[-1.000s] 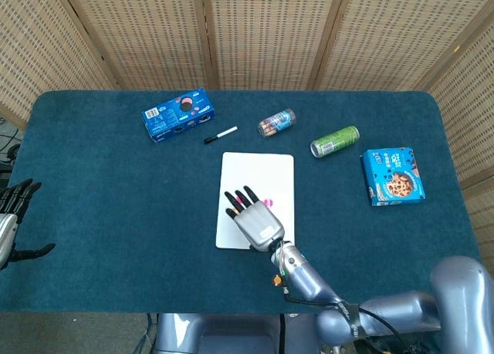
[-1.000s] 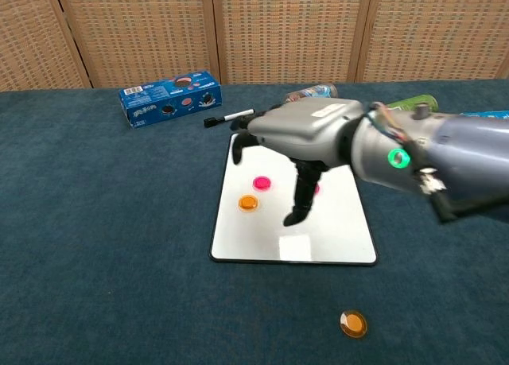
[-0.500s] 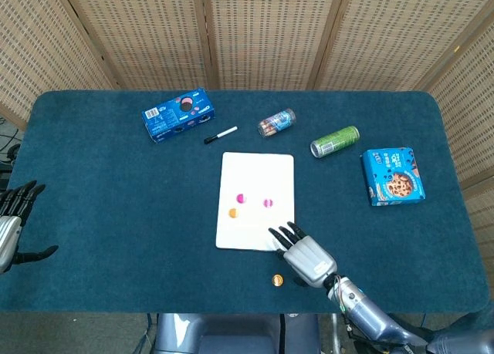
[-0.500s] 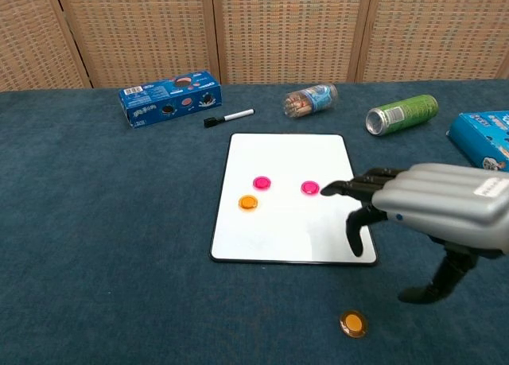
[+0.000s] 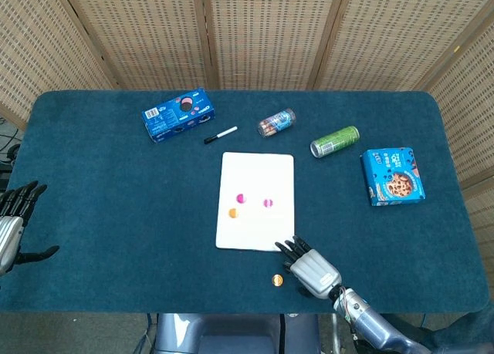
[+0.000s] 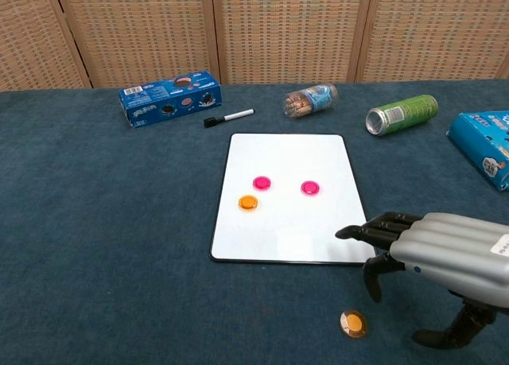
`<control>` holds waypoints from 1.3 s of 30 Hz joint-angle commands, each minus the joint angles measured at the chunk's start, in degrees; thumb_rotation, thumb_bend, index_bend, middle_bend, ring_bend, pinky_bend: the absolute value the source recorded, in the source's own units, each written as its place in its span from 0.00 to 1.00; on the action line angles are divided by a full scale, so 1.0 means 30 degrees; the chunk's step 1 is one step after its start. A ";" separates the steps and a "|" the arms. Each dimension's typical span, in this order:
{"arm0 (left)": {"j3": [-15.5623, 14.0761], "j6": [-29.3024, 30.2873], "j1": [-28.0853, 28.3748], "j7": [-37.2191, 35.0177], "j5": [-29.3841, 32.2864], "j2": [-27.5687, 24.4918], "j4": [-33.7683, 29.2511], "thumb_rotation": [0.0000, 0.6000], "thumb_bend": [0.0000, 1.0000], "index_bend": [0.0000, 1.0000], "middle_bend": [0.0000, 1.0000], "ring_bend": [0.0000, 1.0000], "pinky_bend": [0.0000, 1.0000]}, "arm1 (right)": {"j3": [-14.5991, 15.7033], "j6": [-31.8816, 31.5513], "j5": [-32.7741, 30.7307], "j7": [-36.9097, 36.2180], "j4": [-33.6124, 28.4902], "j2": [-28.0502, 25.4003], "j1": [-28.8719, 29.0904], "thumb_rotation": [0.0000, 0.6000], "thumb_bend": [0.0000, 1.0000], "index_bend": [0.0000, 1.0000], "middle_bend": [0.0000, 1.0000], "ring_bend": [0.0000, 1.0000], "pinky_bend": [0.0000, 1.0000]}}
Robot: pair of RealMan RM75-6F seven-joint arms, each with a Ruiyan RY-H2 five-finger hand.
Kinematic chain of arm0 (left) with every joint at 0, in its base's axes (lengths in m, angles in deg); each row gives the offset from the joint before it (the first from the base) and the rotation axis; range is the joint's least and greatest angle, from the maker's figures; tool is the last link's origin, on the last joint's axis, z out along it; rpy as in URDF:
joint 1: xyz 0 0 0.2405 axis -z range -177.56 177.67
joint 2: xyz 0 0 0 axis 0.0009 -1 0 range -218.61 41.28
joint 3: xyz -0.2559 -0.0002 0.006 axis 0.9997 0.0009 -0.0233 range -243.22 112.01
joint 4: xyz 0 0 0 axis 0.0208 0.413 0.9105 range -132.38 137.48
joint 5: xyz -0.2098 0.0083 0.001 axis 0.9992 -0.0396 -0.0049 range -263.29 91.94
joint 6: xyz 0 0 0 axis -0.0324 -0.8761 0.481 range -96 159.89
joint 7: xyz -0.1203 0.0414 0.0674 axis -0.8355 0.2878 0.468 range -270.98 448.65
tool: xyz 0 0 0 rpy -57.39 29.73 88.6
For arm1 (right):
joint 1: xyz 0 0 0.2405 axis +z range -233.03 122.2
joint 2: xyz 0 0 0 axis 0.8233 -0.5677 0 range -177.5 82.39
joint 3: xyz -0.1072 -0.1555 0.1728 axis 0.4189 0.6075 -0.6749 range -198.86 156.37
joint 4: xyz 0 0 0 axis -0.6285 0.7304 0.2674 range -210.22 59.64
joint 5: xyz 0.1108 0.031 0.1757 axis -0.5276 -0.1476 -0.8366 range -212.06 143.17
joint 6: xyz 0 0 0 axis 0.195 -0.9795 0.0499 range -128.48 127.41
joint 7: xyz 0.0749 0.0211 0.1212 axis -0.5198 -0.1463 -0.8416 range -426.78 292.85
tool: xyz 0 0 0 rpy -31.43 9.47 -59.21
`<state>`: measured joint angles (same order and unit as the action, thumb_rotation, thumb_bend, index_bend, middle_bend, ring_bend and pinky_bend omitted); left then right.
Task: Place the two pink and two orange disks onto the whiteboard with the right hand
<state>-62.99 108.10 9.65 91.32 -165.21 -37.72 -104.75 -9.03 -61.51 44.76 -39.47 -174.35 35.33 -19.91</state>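
Chest view shows the right hand [image 6: 433, 258] empty, fingers spread, at lower right; it should drop squarely over the loose orange round disk [image 6: 352, 324] bottom centre before pinching.

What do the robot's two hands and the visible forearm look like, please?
The right hand has a ribbed silver-grey metallic back and black fingers; its forearm is silver-grey too. The left hand, at the frame edge, shows a similar grey body and black fingers.
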 commanded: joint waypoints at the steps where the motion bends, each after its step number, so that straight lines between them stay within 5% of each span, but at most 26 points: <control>1: -0.0004 0.0003 0.0001 0.0024 0.0000 0.0002 -0.0002 1.00 0.00 0.00 0.00 0.00 0.00 | -0.0296 0.0337 -0.0311 0.0106 0.0039 0.0339 -0.0156 1.00 0.31 0.40 0.00 0.00 0.00; 39: -0.0082 0.0086 -0.0019 0.0088 -0.0156 0.0043 0.0020 1.00 0.00 0.00 0.00 0.00 0.00 | -0.1994 0.1821 -0.0410 0.0648 0.0800 0.1928 -0.0874 1.00 0.31 0.40 0.00 0.00 0.00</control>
<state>-63.23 108.36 9.60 91.59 -165.68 -37.59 -104.68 -14.95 -56.10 43.58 -37.56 -171.98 41.06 -22.55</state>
